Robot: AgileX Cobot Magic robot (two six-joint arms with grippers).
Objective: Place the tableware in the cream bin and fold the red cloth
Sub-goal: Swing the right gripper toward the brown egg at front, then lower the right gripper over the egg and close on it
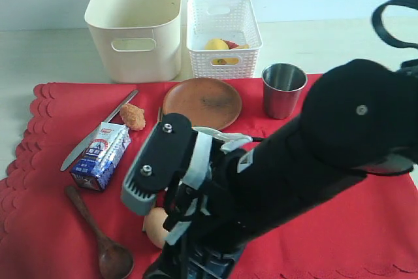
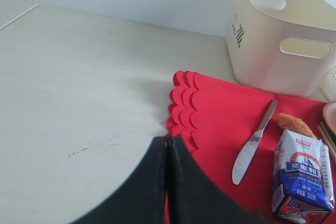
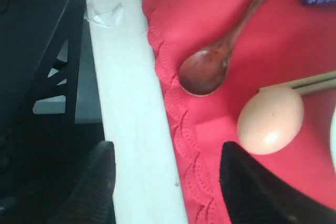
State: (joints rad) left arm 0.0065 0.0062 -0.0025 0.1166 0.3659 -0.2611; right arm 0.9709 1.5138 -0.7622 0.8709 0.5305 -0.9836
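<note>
The red cloth [image 1: 59, 181] lies spread over the table. On it are the silver knife [image 1: 98, 130], the dark wooden spoon [image 1: 98, 236], the brown plate [image 1: 201, 101] and the steel cup [image 1: 283, 88]. The cream bin [image 1: 134, 24] stands behind the cloth. My right gripper [image 3: 168, 182] is open over the cloth's front hem and the table edge. An egg [image 3: 270, 120], the spoon bowl [image 3: 203, 72] and the chopsticks [image 3: 310, 81] lie close by. My left gripper [image 2: 167, 141] is shut and empty at the cloth's scalloped corner [image 2: 181, 103]. The right arm hides the bowl.
A white lattice basket [image 1: 223, 31] with fruit stands next to the bin. A blue-and-white milk carton [image 1: 101, 155] and a fried piece [image 1: 132, 115] lie by the knife. My right arm [image 1: 313, 155] covers the cloth's middle. Bare table [image 2: 79, 87] extends left of the cloth.
</note>
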